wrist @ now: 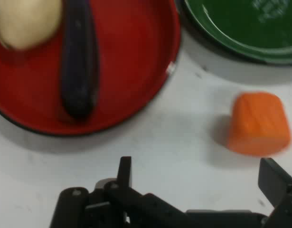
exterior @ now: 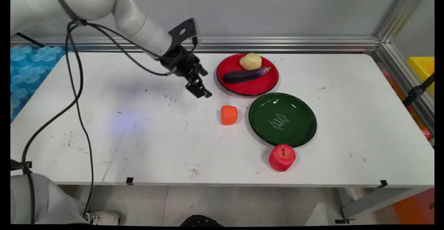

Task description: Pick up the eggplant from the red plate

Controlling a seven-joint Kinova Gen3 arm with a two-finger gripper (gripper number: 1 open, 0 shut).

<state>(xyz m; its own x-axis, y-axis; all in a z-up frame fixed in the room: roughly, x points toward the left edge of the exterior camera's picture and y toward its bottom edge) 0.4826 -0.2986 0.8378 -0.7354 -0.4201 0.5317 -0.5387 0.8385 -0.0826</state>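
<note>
Leftmost among the things above the white desk (exterior: 104, 136), the black gripper (exterior: 200, 92) is seen hanging in the air over the desk's middle, toward the far edge, tilted down and to the right. Its fingers (wrist: 125, 172) are spread wide apart in the hand view, and nothing is held between them. Black cables (exterior: 78, 94) are draped from the arm down past the desk's near edge.

Nearest to the gripper, an orange carrot chunk (exterior: 229, 115) is found lying on the bare desk, just below and to the right of it and not touched by it; in the hand view the chunk (wrist: 257, 123) sits close to the right finger. Just right of the gripper, near the far edge, a red plate (exterior: 253, 87) is set, and on it a pale yellow potato (exterior: 250, 61) and a dark purple eggplant (exterior: 245, 75) are laid, the potato at the far rim and the eggplant touching it, across the middle. A dark green plate (exterior: 298, 133) is placed just beside the red one, toward the near edge; white script is printed at its centre, but it cannot be read. A red apple (exterior: 282, 157) stands upright against the green plate's near rim, close to the desk's near edge.
</note>
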